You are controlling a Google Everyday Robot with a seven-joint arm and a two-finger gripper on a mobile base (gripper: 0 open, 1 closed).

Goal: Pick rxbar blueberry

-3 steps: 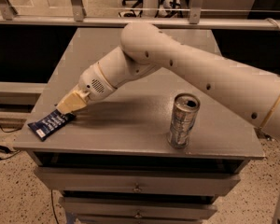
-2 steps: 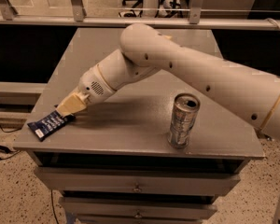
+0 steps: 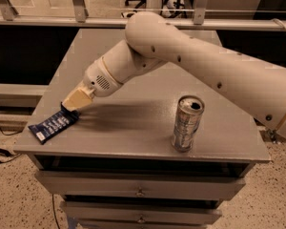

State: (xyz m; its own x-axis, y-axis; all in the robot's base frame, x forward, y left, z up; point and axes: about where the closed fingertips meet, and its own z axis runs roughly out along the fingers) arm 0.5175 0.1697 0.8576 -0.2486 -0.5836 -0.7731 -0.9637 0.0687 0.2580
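Observation:
The rxbar blueberry (image 3: 52, 125) is a small flat bar in a dark blue wrapper with white lettering. It lies at the front left corner of the grey table (image 3: 133, 123), angled, with its left end near the edge. My gripper (image 3: 69, 109), pale tan at the end of the white arm, is down at the bar's right end and touches or covers it. That end of the bar is hidden under the gripper.
A silver drink can (image 3: 187, 123), opened, stands upright at the front right of the table. My white arm (image 3: 205, 66) reaches in from the right across the table top. Drawers sit below the table front. A metal railing runs behind.

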